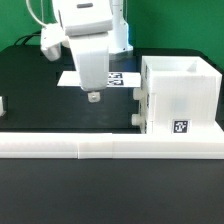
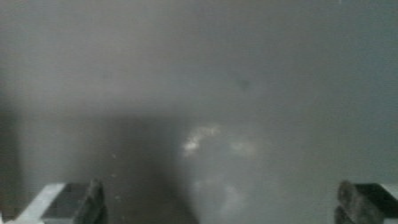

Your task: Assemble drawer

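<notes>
Arm: the white Panda arm is reaching down from above, toward the exterior view's left of centre, over the black table.
Gripper: the gripper is hanging just above the dark surface, and nothing is sitting between its tips. In the wrist view the two fingers are showing wide apart at either side of the picture, so the jaws are standing spread, holding nothing.
Drawer: the drawer is sitting on the exterior view's right, a tall white boxy housing with its top open, a black-and-white tag facing the camera low on its front wall.
Knob: a small white knob is poking out of the housing's side, the side facing the gripper; another may be sitting above it, though it is hard to tell at this size.
Barrier: the long low white barrier is running across the front, with the drawer standing right against it.
Marker board: the marker board is lying flat behind the gripper, partly hidden by the arm.
Spacing: gripper and drawer are near each other but apart.
Wrist view: only blurred grey surface is showing between the fingertips.
</notes>
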Robot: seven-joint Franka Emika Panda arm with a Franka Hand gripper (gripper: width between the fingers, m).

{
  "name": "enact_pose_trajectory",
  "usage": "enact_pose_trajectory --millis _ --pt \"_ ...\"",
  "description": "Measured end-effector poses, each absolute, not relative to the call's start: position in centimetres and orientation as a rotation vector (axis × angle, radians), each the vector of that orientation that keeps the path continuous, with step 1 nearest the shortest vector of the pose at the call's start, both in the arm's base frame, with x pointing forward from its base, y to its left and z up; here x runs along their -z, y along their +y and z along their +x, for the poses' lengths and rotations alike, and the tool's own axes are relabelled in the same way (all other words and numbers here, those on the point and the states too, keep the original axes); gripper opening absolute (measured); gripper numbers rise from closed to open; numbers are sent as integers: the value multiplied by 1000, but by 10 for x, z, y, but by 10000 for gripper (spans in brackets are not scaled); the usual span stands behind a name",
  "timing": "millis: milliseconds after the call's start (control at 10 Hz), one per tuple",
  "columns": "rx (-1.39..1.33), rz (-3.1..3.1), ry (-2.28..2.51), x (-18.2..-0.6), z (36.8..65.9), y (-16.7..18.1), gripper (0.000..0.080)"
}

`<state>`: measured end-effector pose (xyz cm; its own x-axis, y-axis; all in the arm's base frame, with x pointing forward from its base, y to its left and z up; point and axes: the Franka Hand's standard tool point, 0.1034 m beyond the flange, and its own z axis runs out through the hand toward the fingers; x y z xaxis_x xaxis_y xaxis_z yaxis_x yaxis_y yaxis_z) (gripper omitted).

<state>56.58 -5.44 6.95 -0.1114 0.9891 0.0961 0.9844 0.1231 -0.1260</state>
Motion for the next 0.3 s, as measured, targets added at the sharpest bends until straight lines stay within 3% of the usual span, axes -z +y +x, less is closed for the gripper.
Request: enact_pose_trajectory --millis 300 --pt "-37 -2000 -2228 -70 567 -54 649"
